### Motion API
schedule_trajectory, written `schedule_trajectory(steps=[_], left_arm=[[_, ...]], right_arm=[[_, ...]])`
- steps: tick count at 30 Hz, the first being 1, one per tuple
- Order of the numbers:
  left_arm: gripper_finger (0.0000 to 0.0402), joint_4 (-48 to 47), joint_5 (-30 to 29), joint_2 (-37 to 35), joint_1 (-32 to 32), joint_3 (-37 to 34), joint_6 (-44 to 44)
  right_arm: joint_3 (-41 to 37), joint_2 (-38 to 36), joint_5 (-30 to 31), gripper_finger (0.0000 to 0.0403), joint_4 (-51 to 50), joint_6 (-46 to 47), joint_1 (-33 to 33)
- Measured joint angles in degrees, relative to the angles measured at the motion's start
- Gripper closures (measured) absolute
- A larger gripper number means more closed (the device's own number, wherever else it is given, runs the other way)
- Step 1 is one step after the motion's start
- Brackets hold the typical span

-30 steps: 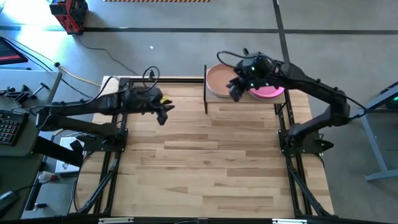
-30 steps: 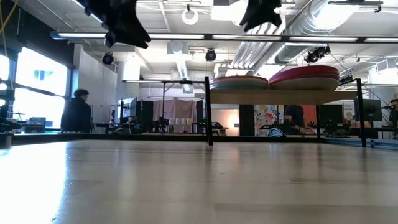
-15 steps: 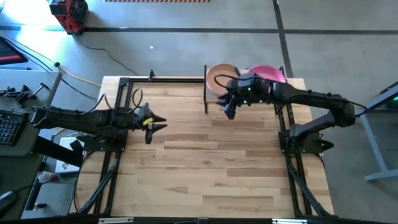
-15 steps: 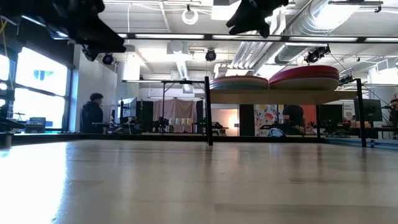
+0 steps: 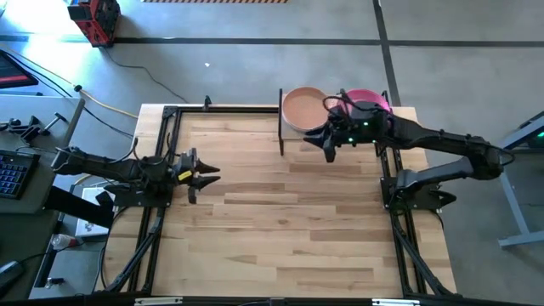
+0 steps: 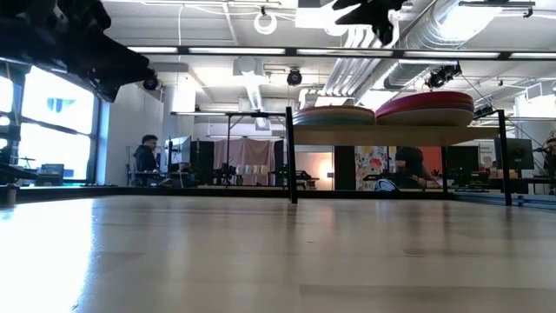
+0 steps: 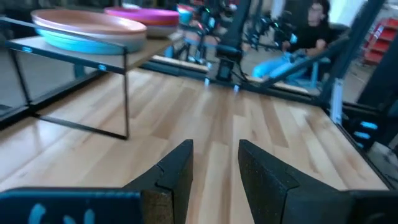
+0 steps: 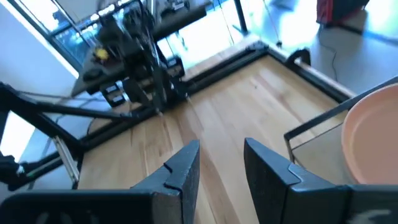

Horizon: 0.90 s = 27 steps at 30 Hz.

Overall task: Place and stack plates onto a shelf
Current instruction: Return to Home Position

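The shelf (image 5: 333,134) stands at the table's far edge and bears two stacks of plates. The left stack has a peach plate (image 5: 303,109) on top, resting on a pale blue-green plate (image 7: 74,42). The right stack is topped by a magenta plate (image 5: 371,99). In the low view both stacks (image 6: 334,115) (image 6: 426,108) sit on the board (image 6: 382,136). My left gripper (image 5: 206,174) is open and empty over the table's left part. My right gripper (image 5: 327,147) is open and empty, just on the near side of the shelf.
A black frame (image 5: 170,127) runs along the table's left and far edges, and the arm bases stand at both sides. The slatted tabletop (image 5: 289,229) stretches toward the near edge. A person (image 6: 148,156) stands in the room beyond the table.
My right gripper has drawn back from above the plate stacks toward the near edge, off the shelf, and then slightly right. My left gripper has pulled back toward the table's left and near edges as its arm folded back lower. The plates have stayed put.
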Motion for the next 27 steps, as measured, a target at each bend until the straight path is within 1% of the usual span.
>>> schedule_trajectory(steps=[3,8,12,17,21,25,27], left_arm=[[0.0287,2.48,-1.65,-2.99,-0.64,-3.11,0.42],[0.0287,5.21,-1.02,-7.10,-1.25,-7.36,0.54],[0.0287,4.79,-0.99,-9.24,-1.34,-8.99,0.70],[0.0287,3.02,-0.95,-9.40,-1.29,-9.00,1.49],[0.0287,3.12,-1.12,-9.41,-1.29,-9.00,1.41],[0.0287,2.22,-1.27,-9.39,-1.21,-8.98,-0.88],[0.0287,0.75,-1.30,-9.36,-1.21,-8.98,-0.37]], right_arm=[[0.00,-2.59,1.20,0.0295,-0.11,-0.10,0.00],[0.00,-6.00,2.01,0.0295,-0.15,-0.13,0.00],[0.00,-7.57,2.03,0.0295,-0.64,-1.41,0.69],[-0.88,-9.38,2.83,0.0295,-3.50,-3.56,2.57],[-6.54,-12.88,5.15,0.0295,-1.02,-5.12,4.65],[-16.03,-17.81,5.97,0.0295,7.87,-6.84,6.54],[-20.95,-20.43,6.00,0.0295,12.50,-8.03,7.26]])
